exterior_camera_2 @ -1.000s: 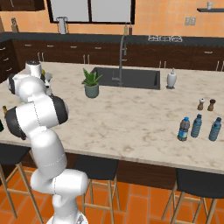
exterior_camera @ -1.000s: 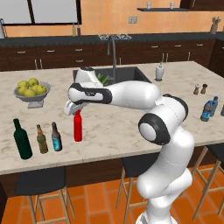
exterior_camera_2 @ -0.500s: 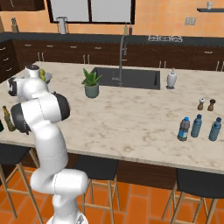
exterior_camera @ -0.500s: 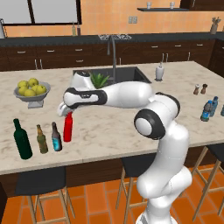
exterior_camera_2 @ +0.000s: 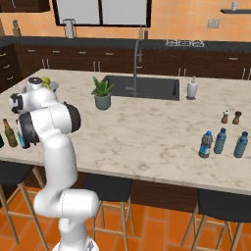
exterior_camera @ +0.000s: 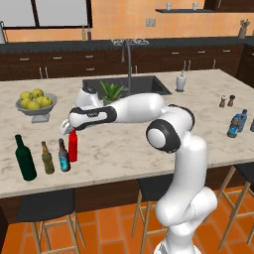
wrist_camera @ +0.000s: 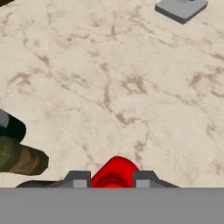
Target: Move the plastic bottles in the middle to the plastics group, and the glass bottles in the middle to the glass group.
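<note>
Near the worktop's front left corner, the white arm is reaching out level and low from the base, its elbow bent back over the front edge, and the gripper (exterior_camera: 69,130) is pointing down over the red bottle (exterior_camera: 73,146). Its jaws are standing nearly closed on the bottle's neck; in the hand view the red top (wrist_camera: 114,173) is sitting squeezed between the two dark fingertips (wrist_camera: 77,178). The red bottle is standing upright just beside the brown blue-labelled bottle (exterior_camera: 63,156), at the right end of the row near the front edge. Left of that, the small olive-amber bottle (exterior_camera: 47,158) and the tall dark green wine bottle (exterior_camera: 24,158) are making up the rest of the row.

Further back, a grey bowl of yellow-green fruit (exterior_camera: 34,103) is sitting by the left edge, and a potted plant (exterior_camera: 111,92) is standing beside the sink (exterior_camera: 149,85).

From the right base view, three blue plastic bottles (exterior_camera_2: 220,141) are lining up near the front right corner, with two small shakers (exterior_camera_2: 231,117) behind them.
</note>
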Motion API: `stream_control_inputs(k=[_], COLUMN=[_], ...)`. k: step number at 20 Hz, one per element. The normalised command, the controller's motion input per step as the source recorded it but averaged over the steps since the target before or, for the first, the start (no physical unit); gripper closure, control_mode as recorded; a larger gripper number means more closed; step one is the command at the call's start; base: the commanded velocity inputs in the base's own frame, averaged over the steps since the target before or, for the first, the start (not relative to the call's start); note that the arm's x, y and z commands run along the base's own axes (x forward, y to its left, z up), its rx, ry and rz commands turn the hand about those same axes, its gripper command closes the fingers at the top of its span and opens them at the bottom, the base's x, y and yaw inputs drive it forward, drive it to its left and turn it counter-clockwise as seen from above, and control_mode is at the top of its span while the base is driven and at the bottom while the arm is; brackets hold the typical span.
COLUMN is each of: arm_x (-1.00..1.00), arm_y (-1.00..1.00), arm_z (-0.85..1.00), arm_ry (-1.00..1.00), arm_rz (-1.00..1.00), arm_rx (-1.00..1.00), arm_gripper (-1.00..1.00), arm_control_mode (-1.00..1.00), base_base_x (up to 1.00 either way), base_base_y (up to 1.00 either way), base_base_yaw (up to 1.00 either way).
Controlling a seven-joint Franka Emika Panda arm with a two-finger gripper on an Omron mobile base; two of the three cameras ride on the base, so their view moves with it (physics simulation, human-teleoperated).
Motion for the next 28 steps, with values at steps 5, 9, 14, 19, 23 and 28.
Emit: stream_control_inputs(k=[5, 9, 14, 19, 23, 28], arm_x=[0.14, -0.27, -0.32, -0.1, -0.01, -0.45], arm_y=[0.01, 0.01, -0.04, -0.04, -0.41, -0.78], arm_z=[-0.44, -0.31, -0.01, 0.38, 0.4, 0.23], arm_ry=[0.0, 0.0, -0.01, -0.04, 0.0, 0.0], arm_rz=[0.0, 0.0, 0.0, 0.0, -0.02, -0.01], arm_rx=[0.0, 0.0, 0.0, 0.0, 0.0, 0.0], arm_gripper=[1.0, -1.0, -1.0, -1.0, -1.0, -1.0], arm_control_mode=[-1.0, -1.0, -1.0, -1.0, -1.0, -1.0], base_base_x=[0.0, 0.0, 0.0, 0.0, 0.0, 0.0], base_base_y=[0.0, 0.0, 0.0, 0.0, 0.0, 0.0], base_base_yaw=[0.0, 0.0, 0.0, 0.0, 0.0, 0.0])
